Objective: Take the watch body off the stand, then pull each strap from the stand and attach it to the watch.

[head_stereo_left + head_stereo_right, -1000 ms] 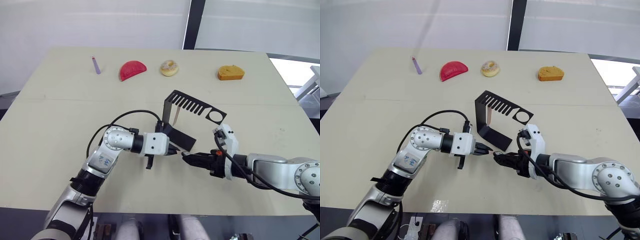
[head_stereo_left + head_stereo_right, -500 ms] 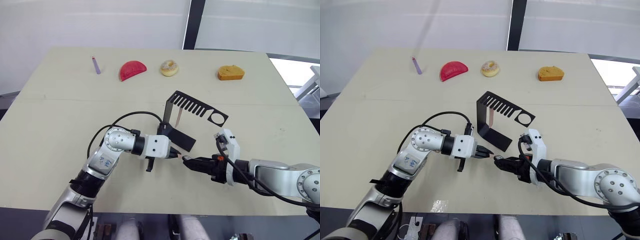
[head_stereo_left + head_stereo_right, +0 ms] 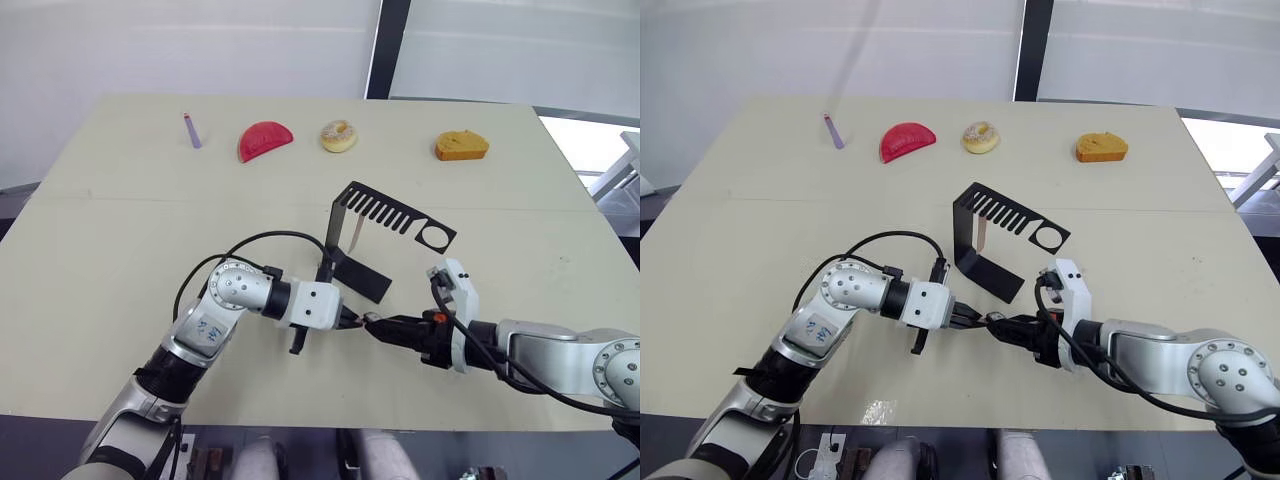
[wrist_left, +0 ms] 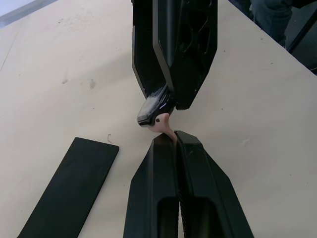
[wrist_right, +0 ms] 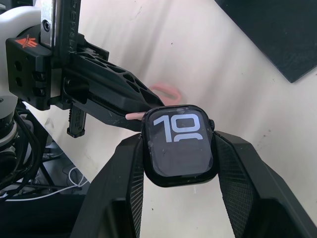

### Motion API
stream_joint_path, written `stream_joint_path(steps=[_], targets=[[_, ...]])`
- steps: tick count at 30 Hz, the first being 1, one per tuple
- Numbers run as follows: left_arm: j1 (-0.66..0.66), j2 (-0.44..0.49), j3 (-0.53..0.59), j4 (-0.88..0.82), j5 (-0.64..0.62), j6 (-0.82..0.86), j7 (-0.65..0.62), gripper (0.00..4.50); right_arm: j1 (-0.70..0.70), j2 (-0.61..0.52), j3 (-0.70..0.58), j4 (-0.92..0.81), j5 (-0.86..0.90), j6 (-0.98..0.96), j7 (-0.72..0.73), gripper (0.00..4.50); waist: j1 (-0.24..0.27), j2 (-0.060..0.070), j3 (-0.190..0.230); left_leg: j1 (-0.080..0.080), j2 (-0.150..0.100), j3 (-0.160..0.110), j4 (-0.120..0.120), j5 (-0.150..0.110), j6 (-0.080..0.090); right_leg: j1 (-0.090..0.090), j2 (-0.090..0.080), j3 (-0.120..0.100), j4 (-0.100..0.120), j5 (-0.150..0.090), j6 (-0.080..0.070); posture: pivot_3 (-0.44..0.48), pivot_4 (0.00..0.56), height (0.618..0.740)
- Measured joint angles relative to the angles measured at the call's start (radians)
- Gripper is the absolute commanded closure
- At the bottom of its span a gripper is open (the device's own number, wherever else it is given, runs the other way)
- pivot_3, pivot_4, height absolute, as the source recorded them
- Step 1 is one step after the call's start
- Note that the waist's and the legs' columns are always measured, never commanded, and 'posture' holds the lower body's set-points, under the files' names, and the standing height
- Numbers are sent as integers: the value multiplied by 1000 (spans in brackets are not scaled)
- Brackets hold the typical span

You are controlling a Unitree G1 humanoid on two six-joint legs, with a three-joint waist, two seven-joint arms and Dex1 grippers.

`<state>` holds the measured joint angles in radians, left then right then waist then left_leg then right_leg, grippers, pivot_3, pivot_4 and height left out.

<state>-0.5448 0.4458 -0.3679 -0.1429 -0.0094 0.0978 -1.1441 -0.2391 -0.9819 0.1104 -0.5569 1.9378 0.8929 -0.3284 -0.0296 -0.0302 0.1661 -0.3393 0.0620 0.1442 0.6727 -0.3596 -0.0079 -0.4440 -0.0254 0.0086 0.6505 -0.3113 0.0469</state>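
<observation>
From the head cam, a pale bench (image 3: 90,250) sits against white wall panels, with the stand (image 3: 375,235) mid-bench and one strap (image 3: 354,235) hanging from it. Left wrist cam: left gripper (image 4: 168,141), jaws pinched on a pink strap meeting the watch body (image 4: 153,108). Right wrist cam: right gripper (image 5: 179,144), jaws clamping that watch above the bench.
</observation>
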Motion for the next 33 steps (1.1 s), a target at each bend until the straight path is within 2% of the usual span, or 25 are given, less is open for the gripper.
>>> stream_joint_path(steps=[33], targets=[[-30,-5,-4,37,12,-10,18,4500,-14,-12,-1,8,-2,0,3,2901,0,0,0,0,0,0,0,0,0,0,0,0,0,0,0,0,150,737]])
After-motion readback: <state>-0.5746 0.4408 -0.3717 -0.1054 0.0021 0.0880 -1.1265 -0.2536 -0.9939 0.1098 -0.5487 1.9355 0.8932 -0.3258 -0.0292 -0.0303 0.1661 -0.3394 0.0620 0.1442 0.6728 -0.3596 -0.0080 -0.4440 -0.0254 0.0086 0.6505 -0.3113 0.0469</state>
